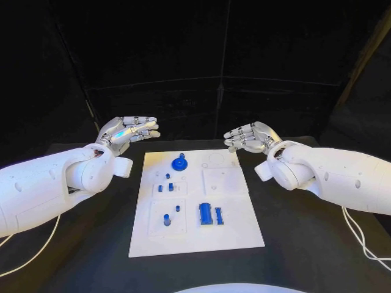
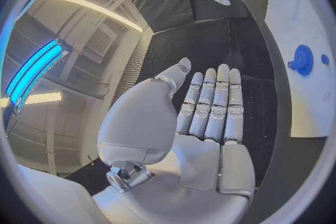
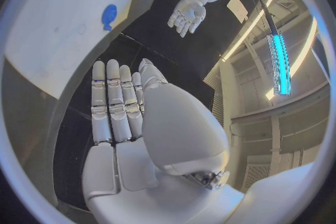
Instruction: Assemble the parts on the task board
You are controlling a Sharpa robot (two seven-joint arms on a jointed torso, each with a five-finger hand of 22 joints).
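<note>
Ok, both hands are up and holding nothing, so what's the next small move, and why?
Probably lower the left hand toward the round blue part near the task board's far edge. Both the left and the right hand hover open beyond the board, and that part lies nearest.

Bright board, black surround.
I see the task board [image 1: 195, 238] evenly lit and sharp against dark curtains; my wrist views bend edges strongly, with glaring ceiling strip lights [image 2: 77, 3].

Right hand [image 3: 122, 109] — fingers straight and together, empty, above the black bench [image 3: 150, 47]. Beyond it, the white task board [image 3: 63, 17] carrying blue parts [image 3: 109, 15]; the left hand [image 3: 186, 14] — fingers spread, holding nothing.
</note>
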